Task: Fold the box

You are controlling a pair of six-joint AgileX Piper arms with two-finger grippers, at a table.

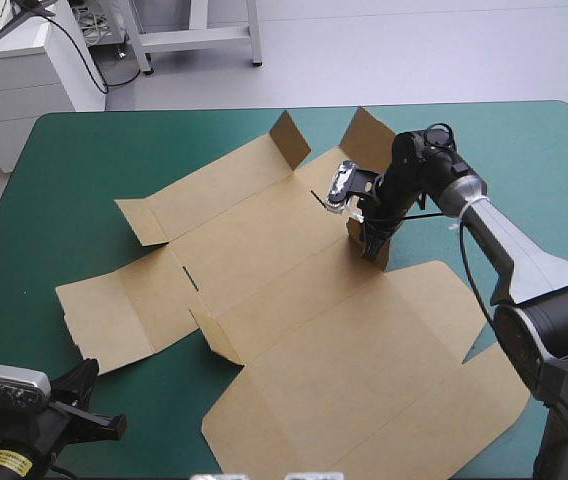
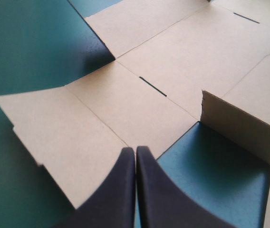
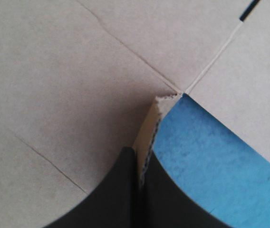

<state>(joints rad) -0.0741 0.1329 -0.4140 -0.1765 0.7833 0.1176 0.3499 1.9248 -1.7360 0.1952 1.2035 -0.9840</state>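
Brown board: the box (image 1: 294, 290) is a cut sheet lying mostly flat, spread across the middle of the teal-green surface (image 1: 84, 160) from the left side to the near right corner. Its large panels are down against the cover. Two far flaps (image 1: 289, 140) stand raised along the far edge. A small corner flap (image 1: 219, 340) is tilted up near the sheet's near-left notch; the left wrist view shows it (image 2: 239, 126) as a low wall with bare cover in front of it. A thin dark slit (image 2: 152, 86) is cut in the panel beyond.

The right gripper (image 1: 372, 248) points down at the sheet's far right part, where the panels meet at a notch. Its black fingers are pressed all but together on an upright flap (image 3: 147, 126), the corrugated edge of the board visible between them in the right wrist view (image 3: 137, 154). Flat board lies on one side of that flap, bare cover on the other.

The left gripper (image 1: 104, 425) is at the near left corner of the surface, just overlapping the sheet in the high view and aimed toward it. Its fingers meet in a point (image 2: 136, 151), pinching nothing.
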